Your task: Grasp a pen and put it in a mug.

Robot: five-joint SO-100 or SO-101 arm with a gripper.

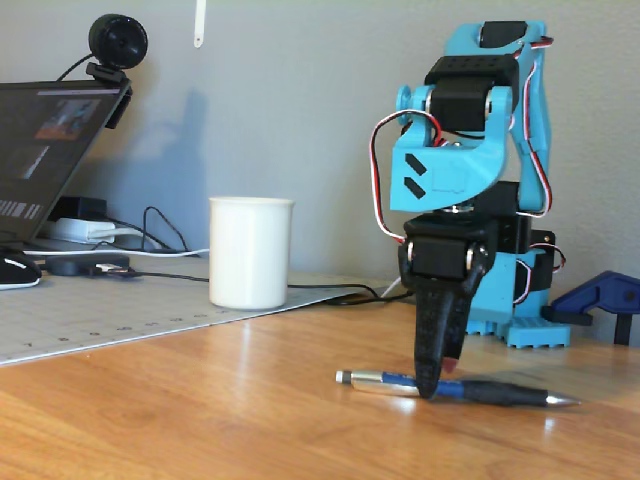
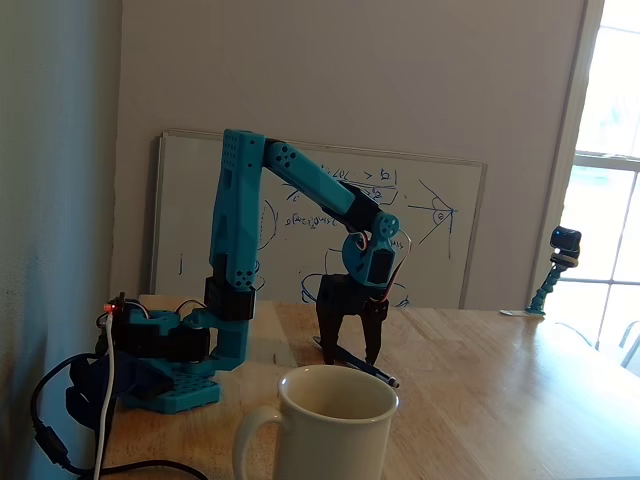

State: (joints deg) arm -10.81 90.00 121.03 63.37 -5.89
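Gripper [image 2: 351,362] is straddling the pen [image 1: 500,393] on the table [image 1: 200,410], jaws spread wide, gripping nothing. Mug [image 1: 250,252] is sitting at pen's 10 o'clock.

The table [image 1: 200,420] at the bottom of a fixed view is varnished wood, glossy with soft reflections. The mug [image 1: 250,252] looks like matt white ceramic, smooth-sided. The pen [image 1: 455,389] has a shiny blue plastic barrel, dull black grip and bright metal ends. The gripper [image 1: 432,385] is matt black plastic; the arm [image 2: 300,185] is matt turquoise plastic.
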